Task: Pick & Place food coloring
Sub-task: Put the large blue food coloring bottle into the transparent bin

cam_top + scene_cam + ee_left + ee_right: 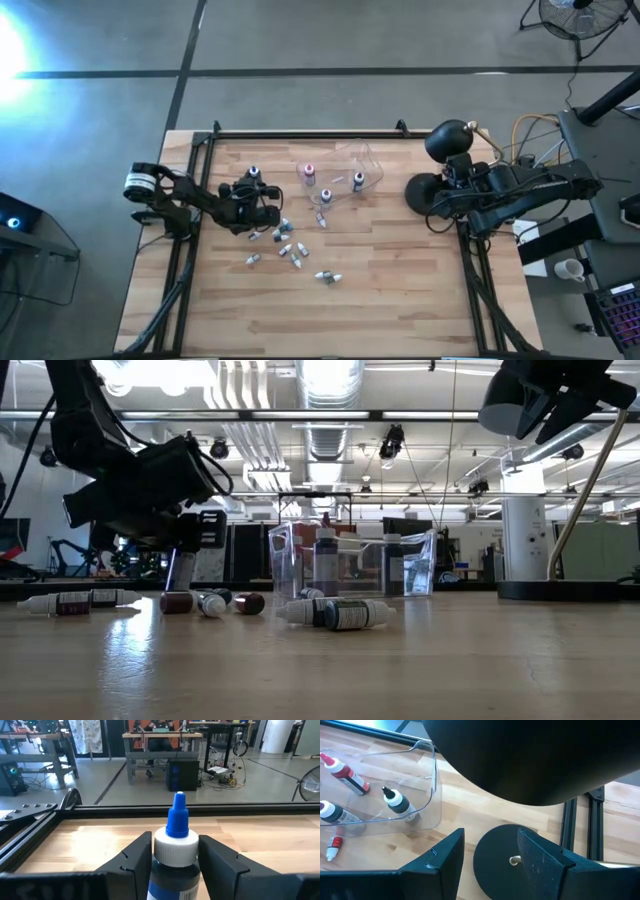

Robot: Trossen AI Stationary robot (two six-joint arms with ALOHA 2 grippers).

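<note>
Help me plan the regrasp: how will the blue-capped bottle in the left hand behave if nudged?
The blue-capped bottle is tall and narrow, so it probably tips easily. Its round body likely rolls, as bottles on the table lie sideways. The left hand grips it upright.

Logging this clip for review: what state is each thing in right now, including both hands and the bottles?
Left hand: shut on the blue-capped bottle, held upright.
Right hand: open, empty, over the black lamp base at the table's right edge.
Clear tub: on the table, three bottles standing inside.
Loose bottles: lying on their sides on the table.
</note>
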